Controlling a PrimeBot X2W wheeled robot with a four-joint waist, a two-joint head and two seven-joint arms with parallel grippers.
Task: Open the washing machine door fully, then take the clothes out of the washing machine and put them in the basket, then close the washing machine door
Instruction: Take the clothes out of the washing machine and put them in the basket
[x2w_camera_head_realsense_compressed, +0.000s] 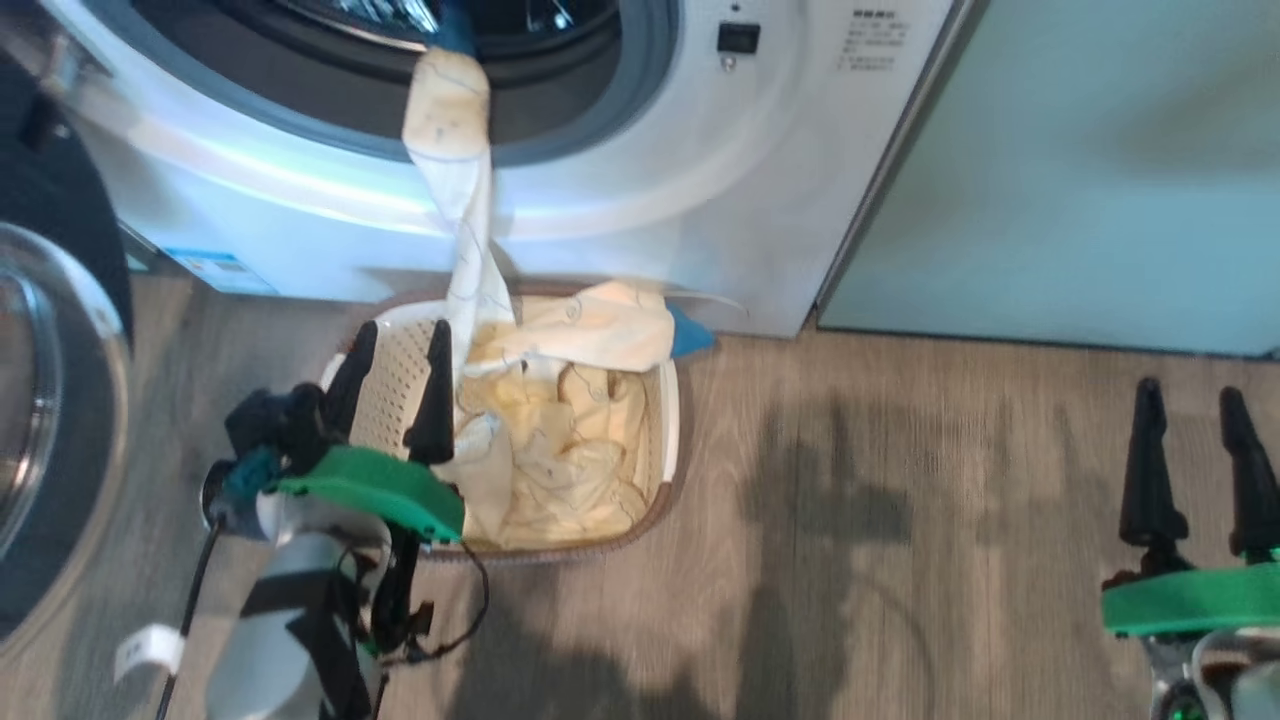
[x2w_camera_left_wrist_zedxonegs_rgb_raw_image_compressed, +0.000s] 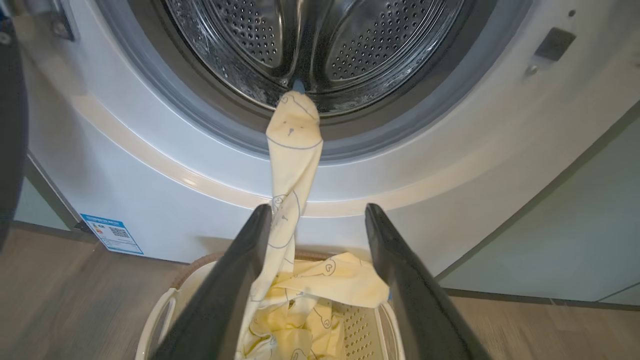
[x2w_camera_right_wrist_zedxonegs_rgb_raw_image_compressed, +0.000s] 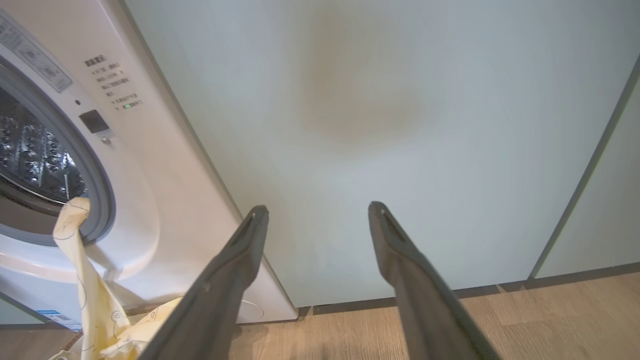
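Left tool (x2w_camera_head_realsense_compressed: 402, 326) gaping — right tool (x2w_camera_head_realsense_compressed: 1189, 387) too.

Washing machine (x2w_camera_head_realsense_compressed: 760, 200): white body, grey seal ring, grey printed text. Label (x2w_camera_head_realsense_compressed: 215, 270) low on its front: blue.
Drum (x2w_camera_left_wrist_zedxonegs_rgb_raw_image_compressed: 380, 40): bright steel, dotted with perforations.
Clothes (x2w_camera_head_realsense_compressed: 560, 430): pale yellow and cream, with thin grey-blue outlined bears. Two blue parts (x2w_camera_head_realsense_compressed: 690, 335).
Basket (x2w_camera_head_realsense_compressed: 395, 400): cream-white, perforated walls, brown rim.
Washing machine door (x2w_camera_head_realsense_compressed: 70, 210): glossy black rim, clear glass.
Floor (x2w_camera_head_realsense_compressed: 900, 480): grey-brown wood grain.
Panel (x2w_camera_head_realsense_compressed: 1080, 170): pale grey-green, plain.
Left gripper (x2w_camera_head_realsense_compressed: 400, 335), right gripper (x2w_camera_head_realsense_compressed: 1190, 395): black fingers, green mounts.
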